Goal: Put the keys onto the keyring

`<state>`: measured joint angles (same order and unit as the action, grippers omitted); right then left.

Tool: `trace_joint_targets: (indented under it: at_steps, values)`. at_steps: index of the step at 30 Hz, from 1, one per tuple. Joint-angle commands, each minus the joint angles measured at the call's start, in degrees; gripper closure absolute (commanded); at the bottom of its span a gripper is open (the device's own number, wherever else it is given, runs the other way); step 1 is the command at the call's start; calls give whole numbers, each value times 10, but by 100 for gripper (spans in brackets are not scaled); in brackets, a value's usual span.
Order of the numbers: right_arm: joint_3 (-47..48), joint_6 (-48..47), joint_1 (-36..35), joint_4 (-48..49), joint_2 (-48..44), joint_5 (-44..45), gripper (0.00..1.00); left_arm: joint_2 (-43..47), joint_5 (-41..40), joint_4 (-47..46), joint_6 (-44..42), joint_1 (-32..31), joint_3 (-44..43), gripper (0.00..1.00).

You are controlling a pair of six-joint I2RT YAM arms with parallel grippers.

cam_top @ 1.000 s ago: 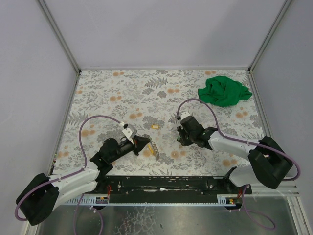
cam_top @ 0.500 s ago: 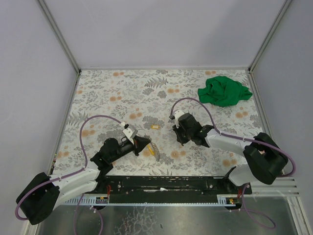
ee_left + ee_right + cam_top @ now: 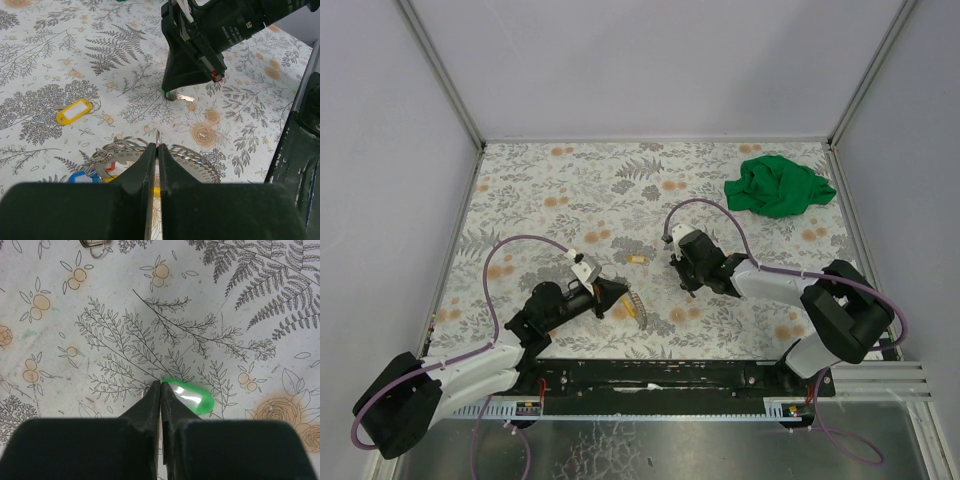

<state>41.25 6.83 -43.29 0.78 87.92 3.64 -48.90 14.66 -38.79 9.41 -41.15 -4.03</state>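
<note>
Your left hand [image 3: 156, 150] clamps the keyring [image 3: 190, 155] steady for threading. Your right hand [image 3: 161, 385], closed, pinches the green-tagged key [image 3: 190, 397] lying on the table [image 3: 75, 315].

The top camera sits high above and behind the arm bases. It looks down and forward from far off, taking in the whole table [image 3: 540, 190] and both arms.

The left wrist camera is low and faces forward along the left gripper [image 3: 156, 146]. The keyring [image 3: 192, 159] is close in its foreground, with the yellow key [image 3: 75, 110] and the right gripper [image 3: 170, 94] beyond; the top view shows these too.

The right wrist camera looks almost straight down, very near the green key [image 3: 189, 396]. Both wrist views share that key.
</note>
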Motion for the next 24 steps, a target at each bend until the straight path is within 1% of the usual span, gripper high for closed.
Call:
trace_joint_targets:
  at_steps: [1,5,10,15,18,24]
  values:
    - [37,1,3,-26,-4,24,99,1,11,-31,-2,3,-21,100]
    - [65,17,3,-105,-13,4,100,-2,15,-33,-3,3,-22,100]
    - [120,40,4,-225,8,-31,100,-5,21,-32,-5,3,-24,100]
    - [158,38,4,-315,21,-23,100,-5,28,-31,-6,2,-25,100]
    - [184,24,2,-339,50,-27,100,-7,33,-31,-7,2,-26,100]
    - [271,-3,-4,-378,156,-41,97,-7,35,-27,-9,2,-28,100]
